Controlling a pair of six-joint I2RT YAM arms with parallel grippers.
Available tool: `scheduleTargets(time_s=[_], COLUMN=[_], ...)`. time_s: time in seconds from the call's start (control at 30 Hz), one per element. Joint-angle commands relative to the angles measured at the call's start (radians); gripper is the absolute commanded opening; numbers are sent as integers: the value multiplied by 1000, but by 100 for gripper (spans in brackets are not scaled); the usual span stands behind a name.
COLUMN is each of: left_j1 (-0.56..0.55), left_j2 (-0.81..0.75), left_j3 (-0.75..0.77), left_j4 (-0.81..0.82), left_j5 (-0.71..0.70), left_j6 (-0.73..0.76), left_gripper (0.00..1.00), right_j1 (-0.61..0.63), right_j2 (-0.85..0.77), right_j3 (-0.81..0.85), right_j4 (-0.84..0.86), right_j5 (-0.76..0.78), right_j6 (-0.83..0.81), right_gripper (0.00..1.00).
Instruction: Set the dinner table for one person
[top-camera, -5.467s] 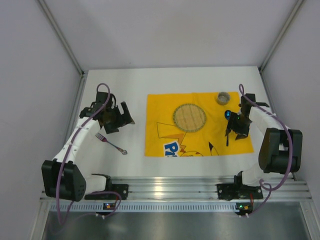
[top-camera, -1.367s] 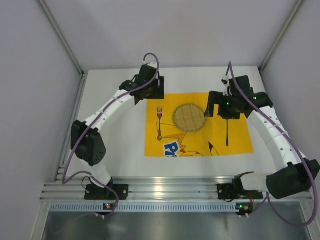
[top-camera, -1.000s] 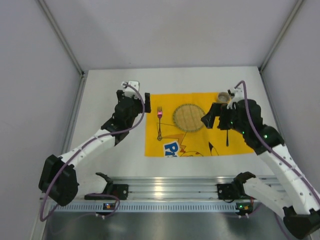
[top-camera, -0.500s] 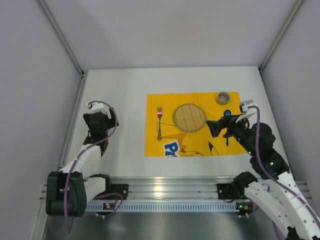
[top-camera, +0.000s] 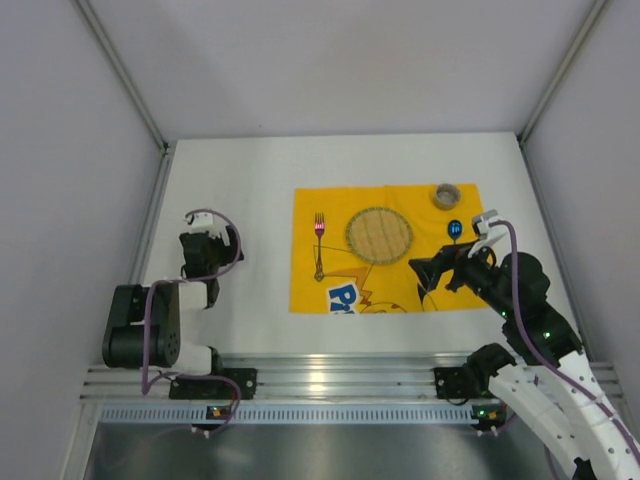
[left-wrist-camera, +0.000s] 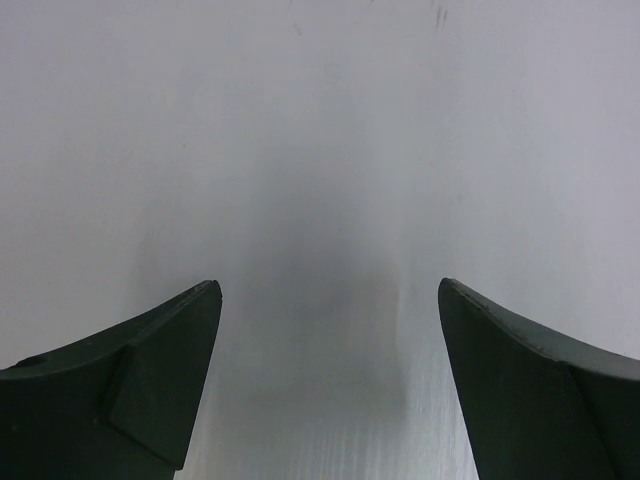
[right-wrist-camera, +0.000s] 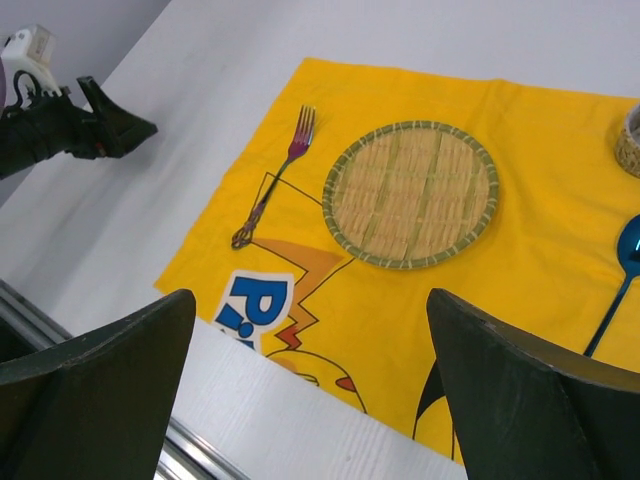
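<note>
White worktop; left jaws spread above it. Right jaws spread; ahead lie yellow placemat, fork, bamboo plate; blue spoon and cup cut off.

The top camera overlooked the whole counter. The right wrist shared its placemat; the left wrist hugged bare counter.

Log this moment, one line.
left tool open | right tool open | pink metal fork, round woven plate, blue spoon on yellow cloth placemat

dinner table, matte white, flat, ribbed rail at front
</note>
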Motion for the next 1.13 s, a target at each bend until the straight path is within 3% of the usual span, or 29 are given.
scheduleTargets(time_s=[0.0,0.1,0.17,0.2,0.23,0.33,0.53,0.73,1.1], left_j1=[2,-16,-32,-38,-41,-96,-90,-90,-90], left_j2=[55,158,126,129,167,148,151,152,152], left_j3=[80,57,54,11,-45,-32,-15,-17,-17], left_j4=[156,343,300,449,516,450,424,429,429], left_j5=[86,120,65,28,32,-70,-67,-66,-67], left_j6=[27,87,72,72,93,100,90,92,92], left_gripper=[94,99,98,99,93,99,98,99,98], right_j1=[16,16,18,15,16,16,16,18,33], right_j2=[3,0,1,4,7,21,58,164,216], right_j3=[3,-8,-9,-9,-8,-8,38,75,116], right_j4=[-16,-19,-20,-28,-31,-36,9,38,116], right_j5=[-41,-32,-18,-4,6,22,74,160,183], right_j6=[-3,17,22,25,25,-12,-49,214,66], right_gripper=[100,100,100,100,100,100,100,100,100])
